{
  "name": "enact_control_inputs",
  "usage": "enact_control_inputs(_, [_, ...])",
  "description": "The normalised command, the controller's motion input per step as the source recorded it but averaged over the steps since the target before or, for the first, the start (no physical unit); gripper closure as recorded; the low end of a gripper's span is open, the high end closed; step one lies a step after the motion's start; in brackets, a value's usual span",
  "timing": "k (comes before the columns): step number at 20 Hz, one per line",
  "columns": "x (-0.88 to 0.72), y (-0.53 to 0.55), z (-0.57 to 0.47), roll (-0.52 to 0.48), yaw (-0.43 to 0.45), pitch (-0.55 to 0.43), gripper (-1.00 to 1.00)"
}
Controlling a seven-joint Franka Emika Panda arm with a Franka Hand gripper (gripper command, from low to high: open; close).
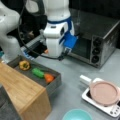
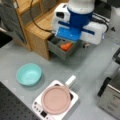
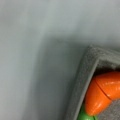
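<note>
- The wooden shelf (image 1: 23, 91) is closest to us in a front view, and it is the biggest thing too. A gray drawer (image 1: 53, 83) sticks out of it, pulled open.
- The robot arm's gripper (image 1: 65, 51) hangs above the table, near the drawer's open end. I cannot tell if its fingers are spread or pressed together. It does not look like it is holding anything.
- The drawer has toy food in it: an orange carrot (image 1: 49, 78), a green veggie (image 1: 38, 72) and a yellow pepper (image 1: 24, 65). All three lie in the drawer, so nothing has been taken out yet.
- In the wrist view, the carrot (image 3: 105, 93) sits right in the drawer's corner (image 3: 86, 75).
- A toaster oven (image 1: 98, 42) stands behind the arm.
- A pink pan (image 1: 103, 92) sits on a white cooker (image 1: 112, 108).
- A blue-green bowl (image 2: 29, 74) sits on the gray table (image 2: 87, 65).
- Nothing stands between the gripper and the drawer.
</note>
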Motion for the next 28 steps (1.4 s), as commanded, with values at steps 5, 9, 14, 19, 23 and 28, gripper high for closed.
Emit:
enact_control_inputs(5, [0.25, 0.24, 0.08, 0.178, -0.470, 0.130, -1.00])
enact_control_inputs(9, [0.15, 0.26, -0.01, 0.069, -0.219, 0.129, -1.00])
enact_control_inputs(14, [0.14, 0.09, 0.10, 0.086, -0.036, 0.118, -1.00])
enact_control_inputs(19, [0.18, 0.00, 0.13, 0.090, 0.003, 0.141, -1.00])
enact_control_inputs(23, [0.20, -0.04, 0.10, 0.071, 0.049, 0.147, -1.00])
enact_control_inputs(28, [0.18, -0.06, 0.09, 0.047, 0.065, 0.155, -1.00])
